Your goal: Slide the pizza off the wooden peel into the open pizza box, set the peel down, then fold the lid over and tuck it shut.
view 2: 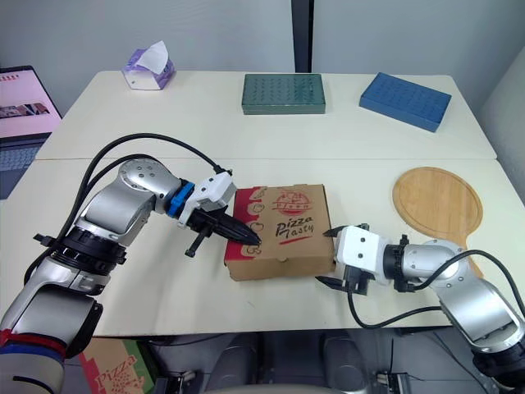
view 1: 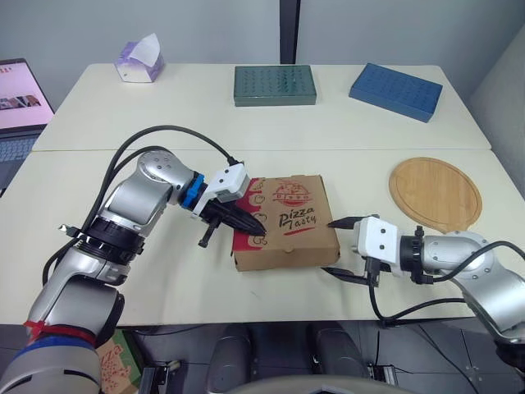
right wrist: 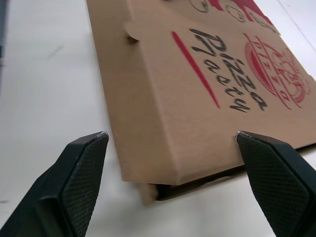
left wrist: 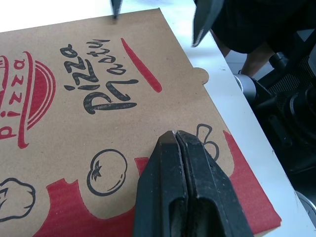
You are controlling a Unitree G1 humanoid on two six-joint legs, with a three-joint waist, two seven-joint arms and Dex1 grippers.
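Flat cardboard pizza box [view 1: 291, 215], closed; left gripper [view 1: 259, 225] pinched shut, tips on top; right gripper [view 1: 328, 246] gapes wide at its corner; round wooden peel [view 1: 435, 194] sits well apart.

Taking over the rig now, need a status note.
Left pincer: shut, tip on the lid near the pizza box's left edge.
Right pincer: open, fingers either side of the box's front right corner, gripping nothing.
Peel: bare, on the table right of the box.
Done: peel set down, lid folded over.
Left: gap under the lid at that corner; finish the tuck.
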